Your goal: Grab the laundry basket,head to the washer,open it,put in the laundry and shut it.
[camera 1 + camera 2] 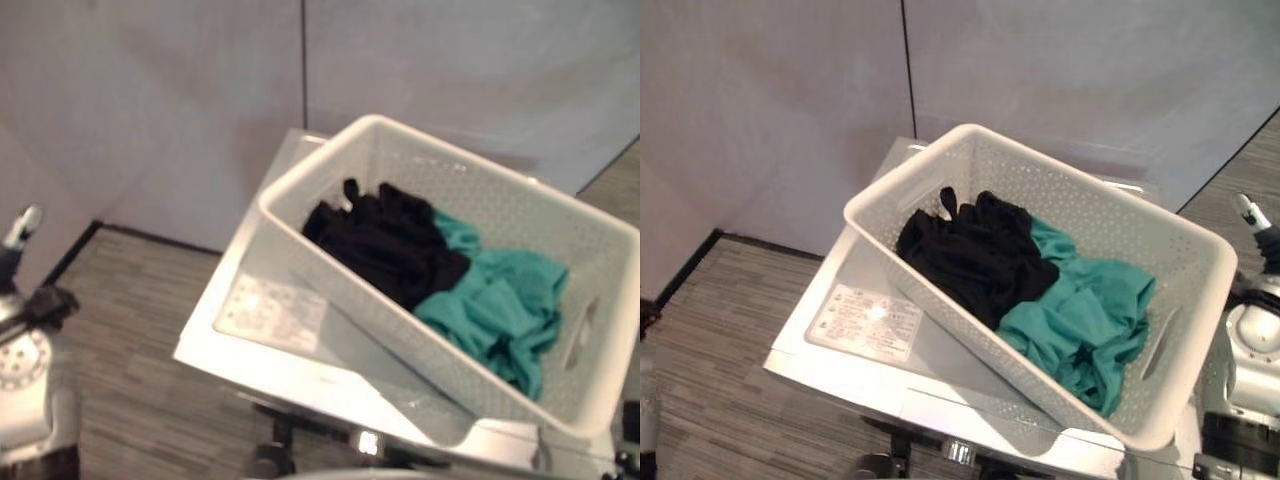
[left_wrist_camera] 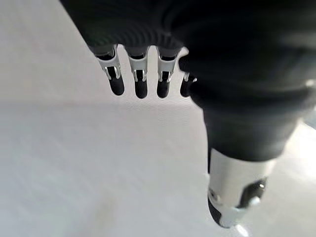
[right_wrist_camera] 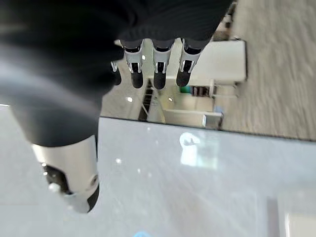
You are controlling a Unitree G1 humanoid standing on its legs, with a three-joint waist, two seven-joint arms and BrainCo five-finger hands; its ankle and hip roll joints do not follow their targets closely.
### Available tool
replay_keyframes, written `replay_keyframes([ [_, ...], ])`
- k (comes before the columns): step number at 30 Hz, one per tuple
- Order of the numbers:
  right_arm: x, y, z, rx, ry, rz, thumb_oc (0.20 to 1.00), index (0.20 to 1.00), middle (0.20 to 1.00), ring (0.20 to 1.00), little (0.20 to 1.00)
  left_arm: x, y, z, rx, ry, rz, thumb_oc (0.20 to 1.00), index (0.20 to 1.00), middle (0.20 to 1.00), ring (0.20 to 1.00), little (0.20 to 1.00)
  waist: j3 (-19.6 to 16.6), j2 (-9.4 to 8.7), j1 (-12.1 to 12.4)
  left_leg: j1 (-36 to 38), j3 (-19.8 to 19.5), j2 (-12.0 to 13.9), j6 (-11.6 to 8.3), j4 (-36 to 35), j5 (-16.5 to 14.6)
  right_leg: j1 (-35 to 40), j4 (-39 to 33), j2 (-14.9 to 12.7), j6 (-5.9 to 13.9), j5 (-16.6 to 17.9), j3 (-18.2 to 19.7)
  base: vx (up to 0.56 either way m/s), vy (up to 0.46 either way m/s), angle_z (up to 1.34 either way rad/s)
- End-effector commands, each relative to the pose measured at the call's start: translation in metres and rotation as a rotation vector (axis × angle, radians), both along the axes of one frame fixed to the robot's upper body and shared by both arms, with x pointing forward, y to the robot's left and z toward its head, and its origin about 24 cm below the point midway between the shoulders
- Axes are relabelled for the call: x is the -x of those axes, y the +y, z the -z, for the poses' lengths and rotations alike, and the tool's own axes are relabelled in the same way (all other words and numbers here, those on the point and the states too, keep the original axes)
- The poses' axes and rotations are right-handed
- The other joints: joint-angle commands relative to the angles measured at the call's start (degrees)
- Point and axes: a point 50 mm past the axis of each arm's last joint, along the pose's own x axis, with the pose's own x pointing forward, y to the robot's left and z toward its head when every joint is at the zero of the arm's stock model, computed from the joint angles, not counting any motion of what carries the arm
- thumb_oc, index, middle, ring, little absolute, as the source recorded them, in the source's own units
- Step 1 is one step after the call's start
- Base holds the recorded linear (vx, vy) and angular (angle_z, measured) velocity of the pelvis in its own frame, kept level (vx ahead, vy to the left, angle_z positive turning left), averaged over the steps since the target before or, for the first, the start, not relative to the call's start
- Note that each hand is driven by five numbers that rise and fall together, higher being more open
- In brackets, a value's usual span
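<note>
Basket (image 1: 1200,300) atop white washer (image 1: 820,365), grey wall (image 1: 770,110) behind; both hands' fingers (image 2: 140,81) (image 3: 158,69) straight, apart.

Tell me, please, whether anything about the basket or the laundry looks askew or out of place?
The basket sits turned at an angle on the white machine top, its near corner reaching the front edge. The black and teal clothes are all inside; nothing has spilled.
</note>
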Motion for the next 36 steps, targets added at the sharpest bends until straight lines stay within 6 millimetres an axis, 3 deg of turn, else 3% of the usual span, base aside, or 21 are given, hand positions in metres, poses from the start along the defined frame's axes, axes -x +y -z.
replay_keyframes([
  [1,0.021,-0.006,-0.046,0.126,-0.236,0.098,1.000,1.000,1.000,1.000,1.000,0.005,0.014,-0.012,-0.044,-0.072,-0.081,1.000,1.000,1.000,1.000,1.000,-5.5,-0.27,0.6,6.5,-1.4,3.7,-1.20,7.3,-12.8,-1.0,0.6,-1.6,1.64,-2.4,0.3,0.00,0.000,0.00],
  [4,0.024,-0.010,-0.045,0.131,-0.225,0.126,1.000,1.000,1.000,1.000,1.000,0.009,0.026,0.008,0.030,-0.008,-0.119,1.000,1.000,1.000,1.000,1.000,-5.8,-0.04,0.6,6.2,-1.2,3.4,-1.07,7.4,-12.8,-1.1,0.6,-2.0,1.84,-2.2,0.3,-0.02,0.000,0.00],
  [13,0.015,-0.010,-0.043,0.082,-0.232,0.123,1.000,1.000,1.000,1.000,1.000,0.000,0.037,0.022,0.070,0.070,-0.115,1.000,1.000,1.000,1.000,1.000,-5.8,1.38,0.5,5.8,-1.4,1.8,-0.53,7.3,-12.8,-1.2,0.8,-3.9,2.38,-1.5,-0.3,-0.01,0.007,-0.01],
  [17,0.016,-0.017,-0.029,0.044,-0.186,0.198,1.000,1.000,1.000,1.000,1.000,0.008,0.045,0.034,0.119,0.093,-0.162,1.000,1.000,1.000,1.000,1.000,-5.4,1.89,0.4,5.7,-1.4,1.2,-0.08,7.4,-13.0,-1.6,0.8,-4.4,2.60,-1.2,-0.4,0.00,0.040,0.03],
  [22,0.047,-0.043,0.019,-0.042,-0.033,0.441,1.000,1.000,1.000,1.000,1.000,0.041,0.056,0.075,0.255,0.172,-0.286,1.000,1.000,1.000,1.000,1.000,-4.9,2.02,-0.1,5.9,-1.0,1.4,0.32,7.6,-13.9,-2.0,0.9,-4.1,2.82,-1.4,0.2,0.01,-0.001,0.00],
  [24,0.054,-0.047,0.030,-0.061,0.008,0.487,1.000,1.000,1.000,1.000,1.000,0.046,0.058,0.082,0.277,0.191,-0.305,1.000,1.000,1.000,1.000,1.000,-4.9,1.86,0.0,5.6,-0.8,1.3,0.43,7.6,-13.4,-2.3,0.8,-4.1,2.72,-1.0,0.3,-0.01,-0.010,-0.07],
  [27,0.083,-0.060,0.074,-0.120,0.187,0.651,1.000,1.000,1.000,1.000,1.000,0.067,0.056,0.114,0.382,0.250,-0.381,1.000,1.000,1.000,1.000,1.000,-4.3,1.65,-0.6,5.7,-0.3,1.7,0.52,7.7,-13.4,-2.8,0.7,-3.7,2.71,-0.9,0.8,-0.02,-0.044,-0.04],
  [28,0.101,-0.062,0.104,-0.184,0.287,0.731,1.000,1.000,1.000,1.000,1.000,0.079,0.046,0.144,0.465,0.334,-0.413,1.000,1.000,1.000,1.000,1.000,-4.3,1.49,-0.9,6.1,0.2,2.2,0.47,7.6,-13.6,-3.1,0.8,-3.1,2.73,-1.4,1.5,-0.08,-0.076,-0.09],
  [29,0.105,-0.061,0.114,-0.212,0.319,0.740,1.000,1.000,1.000,1.000,1.000,0.083,0.043,0.156,0.506,0.371,-0.428,1.000,1.000,1.000,1.000,1.000,-4.2,1.26,-1.0,5.9,0.4,2.3,0.44,7.5,-13.1,-3.4,0.7,-3.0,2.57,-1.1,1.6,-0.04,-0.064,-0.15],
  [30,0.106,-0.062,0.114,-0.212,0.320,0.740,1.000,1.000,1.000,1.000,1.000,0.083,0.043,0.157,0.505,0.372,-0.428,1.000,1.000,1.000,1.000,1.000,-4.3,1.26,-0.9,5.9,0.5,2.3,0.41,7.4,-13.0,-3.4,0.7,-3.0,2.54,-1.1,1.7,-0.05,-0.052,-0.18],
  [32,0.113,-0.059,0.137,-0.283,0.384,0.749,1.000,1.000,1.000,1.000,1.000,0.087,0.034,0.180,0.586,0.435,-0.434,1.000,1.000,1.000,1.000,1.000,-4.3,1.10,-1.3,6.0,0.9,2.9,0.06,7.2,-12.6,-3.5,0.6,-2.5,2.35,-1.2,2.0,-0.05,-0.107,-0.15],
  [33,0.113,-0.053,0.162,-0.368,0.434,0.723,1.000,1.000,1.000,1.000,1.000,0.091,0.019,0.208,0.665,0.549,-0.413,1.000,1.000,1.000,1.000,1.000,-3.8,0.97,-2.0,6.0,1.0,3.7,-0.44,7.3,-11.9,-3.6,0.5,-1.5,1.90,-1.8,2.7,-0.08,-0.162,-0.08],
  [36,0.109,-0.045,0.178,-0.429,0.461,0.671,1.000,1.000,1.000,1.000,1.000,0.085,0.007,0.220,0.689,0.607,-0.358,1.000,1.000,1.000,1.000,1.000,-3.0,0.88,-2.3,5.2,0.9,4.8,-1.28,7.5,-10.7,-3.8,0.5,-0.4,1.32,-2.5,2.9,-0.10,-0.121,-0.03],
])
